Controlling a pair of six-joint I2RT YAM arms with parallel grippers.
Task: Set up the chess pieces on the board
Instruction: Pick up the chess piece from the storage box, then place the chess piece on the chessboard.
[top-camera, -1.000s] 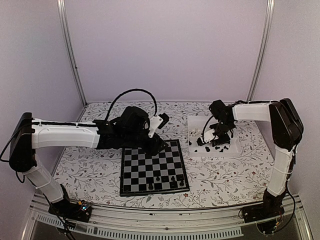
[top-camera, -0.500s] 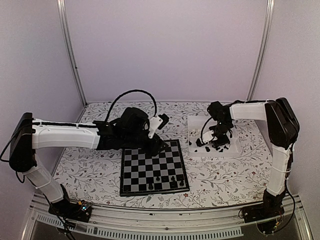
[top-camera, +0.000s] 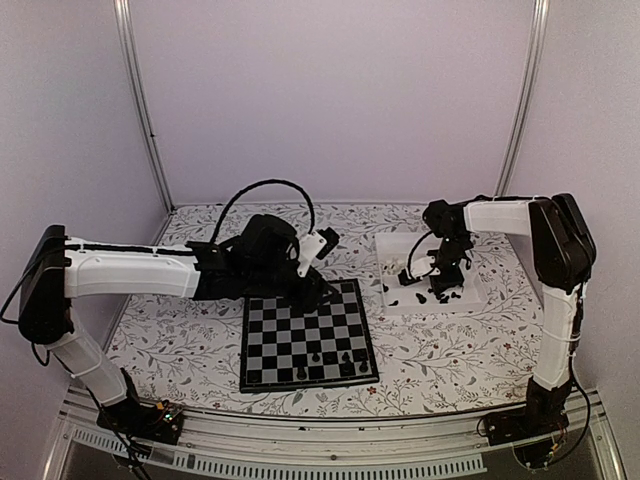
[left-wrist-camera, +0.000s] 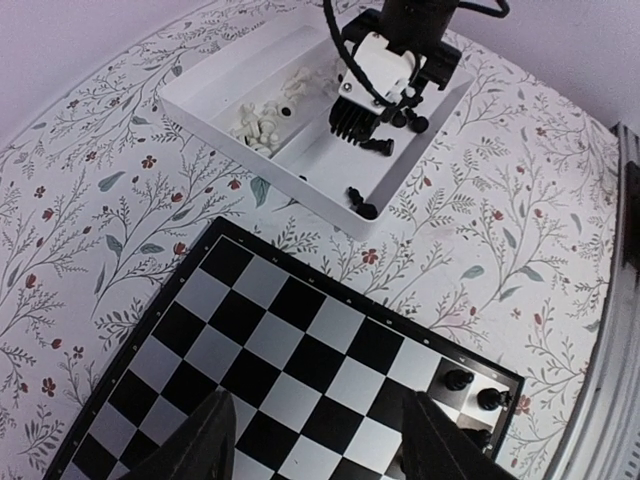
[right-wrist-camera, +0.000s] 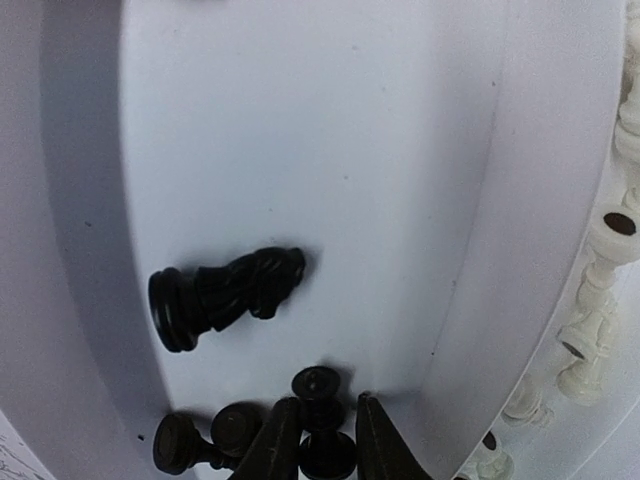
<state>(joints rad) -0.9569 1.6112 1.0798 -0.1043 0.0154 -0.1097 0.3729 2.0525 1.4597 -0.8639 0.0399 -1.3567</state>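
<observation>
The board (top-camera: 300, 345) lies in front of the left arm, with four black chess pieces (top-camera: 335, 357) standing near its front edge. They also show at the board's corner (left-wrist-camera: 458, 380) in the left wrist view. My left gripper (left-wrist-camera: 317, 400) hovers open over the board's (left-wrist-camera: 290, 345) far part, nothing between its fingers. My right gripper (right-wrist-camera: 328, 400) is down in the white tray (top-camera: 432, 306), shut on a black pawn (right-wrist-camera: 318, 384) that stands between its fingertips. A black knight (right-wrist-camera: 225, 295) lies on its side just beyond.
Two more black pieces (right-wrist-camera: 200, 435) lie left of the held pawn. White pieces (right-wrist-camera: 600, 290) fill the tray's other compartment behind a divider wall (right-wrist-camera: 520, 250). In the left wrist view, the right arm (left-wrist-camera: 385, 60) hangs over the tray (left-wrist-camera: 300, 195). Flowered tablecloth surrounds board and tray.
My right gripper has shifted a little inside the tray and its jaws have narrowed onto the black pawn. The left arm has not moved.
</observation>
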